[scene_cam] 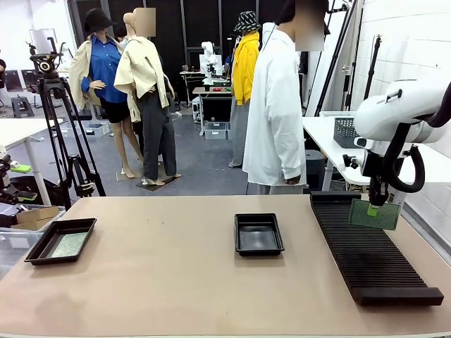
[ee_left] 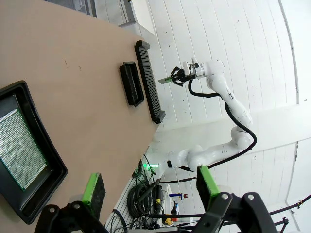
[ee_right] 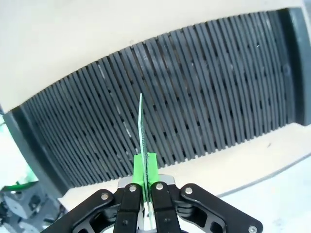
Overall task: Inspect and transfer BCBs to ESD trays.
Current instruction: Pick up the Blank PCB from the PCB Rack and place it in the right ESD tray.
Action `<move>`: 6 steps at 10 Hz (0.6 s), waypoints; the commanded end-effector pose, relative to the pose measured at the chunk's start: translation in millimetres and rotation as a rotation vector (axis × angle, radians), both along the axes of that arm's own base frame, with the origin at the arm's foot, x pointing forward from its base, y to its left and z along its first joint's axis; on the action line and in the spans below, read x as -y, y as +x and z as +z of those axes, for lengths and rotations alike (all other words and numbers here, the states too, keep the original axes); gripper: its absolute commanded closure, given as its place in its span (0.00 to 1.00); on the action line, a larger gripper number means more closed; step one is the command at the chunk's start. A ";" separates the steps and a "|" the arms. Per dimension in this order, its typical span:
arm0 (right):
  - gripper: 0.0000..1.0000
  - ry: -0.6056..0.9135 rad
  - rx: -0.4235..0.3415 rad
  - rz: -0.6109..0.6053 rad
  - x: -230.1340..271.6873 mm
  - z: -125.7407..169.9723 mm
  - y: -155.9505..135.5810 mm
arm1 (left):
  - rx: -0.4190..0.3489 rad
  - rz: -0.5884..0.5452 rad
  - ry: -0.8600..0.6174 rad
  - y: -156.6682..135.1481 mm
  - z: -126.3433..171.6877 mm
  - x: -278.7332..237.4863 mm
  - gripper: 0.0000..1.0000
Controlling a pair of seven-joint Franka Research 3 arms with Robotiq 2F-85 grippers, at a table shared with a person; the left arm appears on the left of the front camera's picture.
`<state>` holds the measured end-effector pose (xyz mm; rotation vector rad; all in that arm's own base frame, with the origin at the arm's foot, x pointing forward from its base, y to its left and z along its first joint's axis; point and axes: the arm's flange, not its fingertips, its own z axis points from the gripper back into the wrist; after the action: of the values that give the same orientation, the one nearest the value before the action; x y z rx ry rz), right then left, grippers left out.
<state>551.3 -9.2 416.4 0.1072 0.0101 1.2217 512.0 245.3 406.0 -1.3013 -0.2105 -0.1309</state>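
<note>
Well to the left of the slotted rack [scene_cam: 373,267], our left gripper [ee_left: 150,184] hangs with its fingers spread and nothing between them, near the left ESD tray [scene_cam: 38,246], where one BCB [scene_cam: 69,244] lies flat. Between that tray and the rack sits the empty ESD tray [scene_cam: 258,236], long axis running away from us, and we judge our right arm the nearer to it. Over the rack's middle our right gripper [scene_cam: 373,208] points straight down, clamped on the top edge of the held BCB [scene_cam: 375,215], which hangs on edge, seemingly clear of the slots, with the empty tray to its left.
</note>
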 end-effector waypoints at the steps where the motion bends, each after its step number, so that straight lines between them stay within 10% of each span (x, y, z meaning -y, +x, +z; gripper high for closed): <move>1: 1.00 0.049 -0.049 -0.157 -2.4 10.2 -3.9 | 0.005 -0.003 -0.002 -0.4 1.4 -0.2 0.00; 6: 1.00 0.192 -0.094 -0.708 -38.6 34.7 -1.7 | 0.005 -0.003 -0.002 -0.4 1.4 -0.2 0.00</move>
<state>548.6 16.4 444.6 0.2812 -0.0200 0.6293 512.0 245.3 406.0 -1.3013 -0.2106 -0.1309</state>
